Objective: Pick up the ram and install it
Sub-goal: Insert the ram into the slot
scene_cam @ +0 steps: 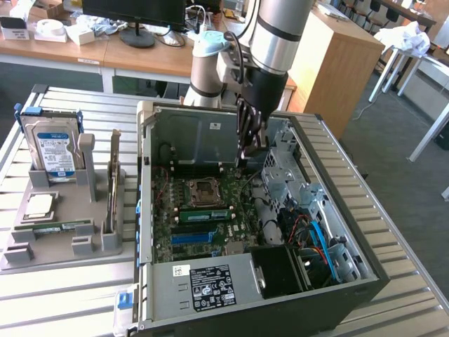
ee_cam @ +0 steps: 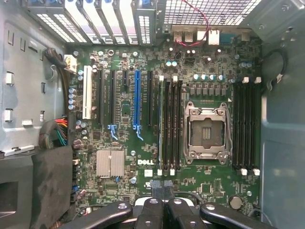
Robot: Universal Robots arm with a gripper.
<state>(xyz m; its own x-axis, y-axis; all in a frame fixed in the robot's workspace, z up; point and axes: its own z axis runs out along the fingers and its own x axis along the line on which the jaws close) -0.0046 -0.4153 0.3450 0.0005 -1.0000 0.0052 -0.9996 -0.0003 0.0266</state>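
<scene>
A long green ram stick (scene_cam: 62,226) lies flat in the grey holder (scene_cam: 42,246) on the exterior view's left, outside the computer case. My gripper (scene_cam: 251,149) hangs well away from it, above the motherboard (scene_cam: 210,210) near the back wall of the open case. In the wrist view its dark fingers (ee_cam: 151,210) press together, shut on nothing, at the gripper (ee_cam: 162,202) over the board's edge. Black memory slots (ee_cam: 170,124) run beside the open processor socket (ee_cam: 206,131). In the exterior view a second green stick (scene_cam: 205,213) stands in a slot in front of the socket.
The grey holder also carries a hard drive (scene_cam: 50,144), a square silver processor chip (scene_cam: 38,205) and an upright card (scene_cam: 114,186). The case walls (scene_cam: 330,203), the drive cage and the blue cables (scene_cam: 319,235) crowd the exterior view's right side.
</scene>
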